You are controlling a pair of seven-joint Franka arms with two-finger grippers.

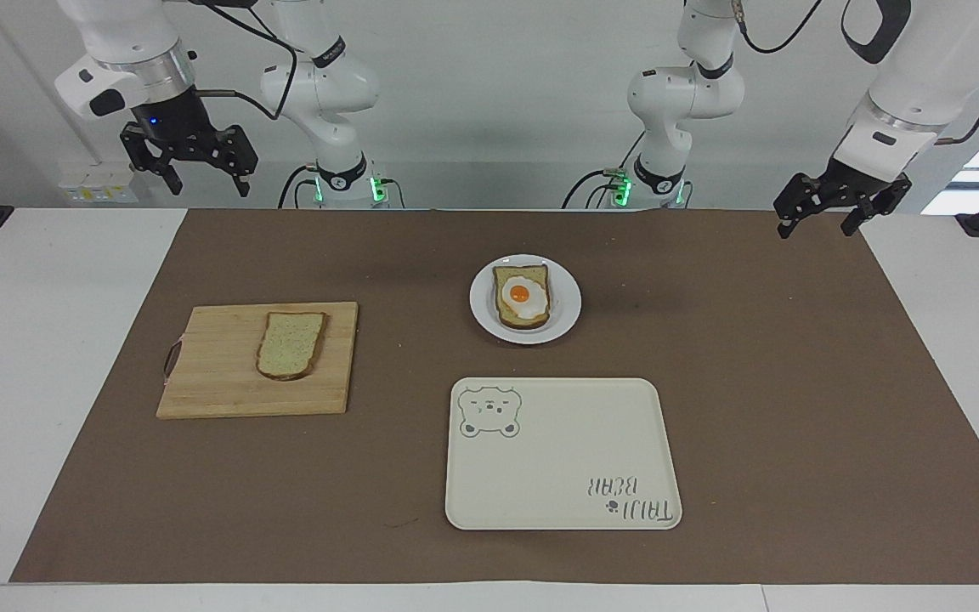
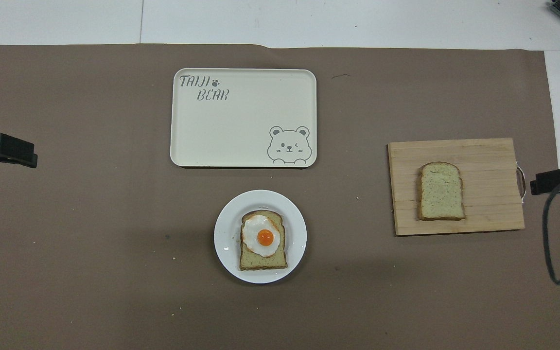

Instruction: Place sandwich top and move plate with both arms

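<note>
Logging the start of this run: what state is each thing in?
Top slice: flat on board, untouched.
Plate: on mat, holds egg toast.
Tray: bare.
Left claw: open, raised, holds nothing.
Right claw: open, raised, holds nothing.
</note>
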